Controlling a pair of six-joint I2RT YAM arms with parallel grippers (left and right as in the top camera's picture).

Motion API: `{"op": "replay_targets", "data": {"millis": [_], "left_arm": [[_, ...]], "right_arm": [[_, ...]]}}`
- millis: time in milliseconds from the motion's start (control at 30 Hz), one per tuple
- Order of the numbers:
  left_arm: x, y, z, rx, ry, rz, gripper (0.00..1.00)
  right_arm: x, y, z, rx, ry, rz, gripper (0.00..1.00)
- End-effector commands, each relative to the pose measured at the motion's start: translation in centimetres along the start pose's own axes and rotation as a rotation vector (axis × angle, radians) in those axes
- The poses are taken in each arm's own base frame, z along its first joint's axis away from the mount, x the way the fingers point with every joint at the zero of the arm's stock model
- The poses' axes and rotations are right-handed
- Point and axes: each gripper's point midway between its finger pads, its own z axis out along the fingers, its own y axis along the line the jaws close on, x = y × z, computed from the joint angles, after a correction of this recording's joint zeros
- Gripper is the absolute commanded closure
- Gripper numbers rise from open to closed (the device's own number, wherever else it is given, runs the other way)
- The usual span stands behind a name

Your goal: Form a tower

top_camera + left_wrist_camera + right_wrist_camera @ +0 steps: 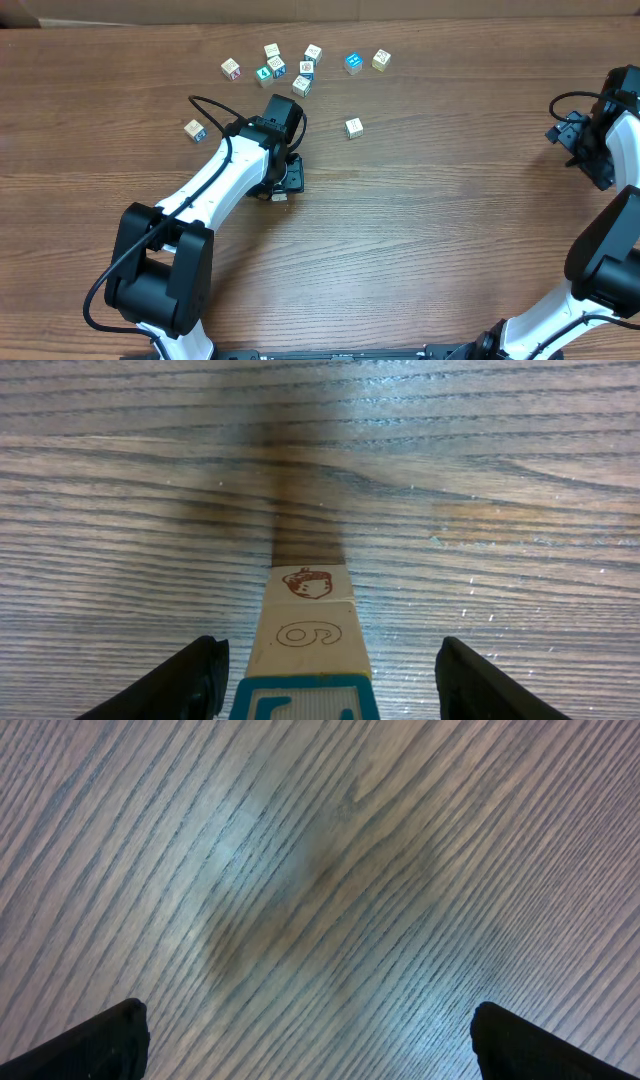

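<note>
Tower (pixel 308 632) stands just left of centre in the overhead frame, mostly hidden under the left gripper (pixel 325 680) — three cubes show, blue-bordered one uppermost. One table (pixel 450 230), two arms (pixel 215 190). The left fingers (pixel 195 680) flank the stack, parted, with a gap on each side. The right gripper (pixel 310 1040) gapes wide over wood grain at the right edge. Eleven loose cubes (pixel 301 85) scatter along the top — all apart from the stack.

A dark brown wood-grain table (pixel 430 230) fills the view, its surface showing soft pale sheen.
</note>
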Motion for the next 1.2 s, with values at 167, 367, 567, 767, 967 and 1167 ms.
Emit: {"op": "replay_targets", "data": {"millis": [167,367,567,767,967,1167], "left_arm": [[0.7,0.5,0.9,-0.029,0.022,0.025,0.4],[0.5,0.8,0.9,-0.043,0.011,0.017,0.4],[0.5,0.7,1.0,-0.044,0.01,0.019,0.4],[0.5,0.7,1.3,-0.039,0.0,0.011,0.41],[0.6,0.7,1.5,-0.039,0.0,0.013,0.44],[0.8,0.7,2.2,-0.034,-0.008,0.006,0.45]], "right_arm": [[-1.2,0.0,-1.4,-0.016,-0.046,0.01,0.0],[-1.2,0.0,-1.4,-0.016,-0.046,0.01,0.0],[-1.2,0.0,-1.4,-0.016,-0.046,0.01,0.0],[-1.2,0.0,-1.4,-0.016,-0.046,0.01,0.0],[-1.2,0.0,-1.4,-0.016,-0.046,0.01,0.0],[-1.2,0.0,-1.4,-0.016,-0.046,0.01,0.0]]}}
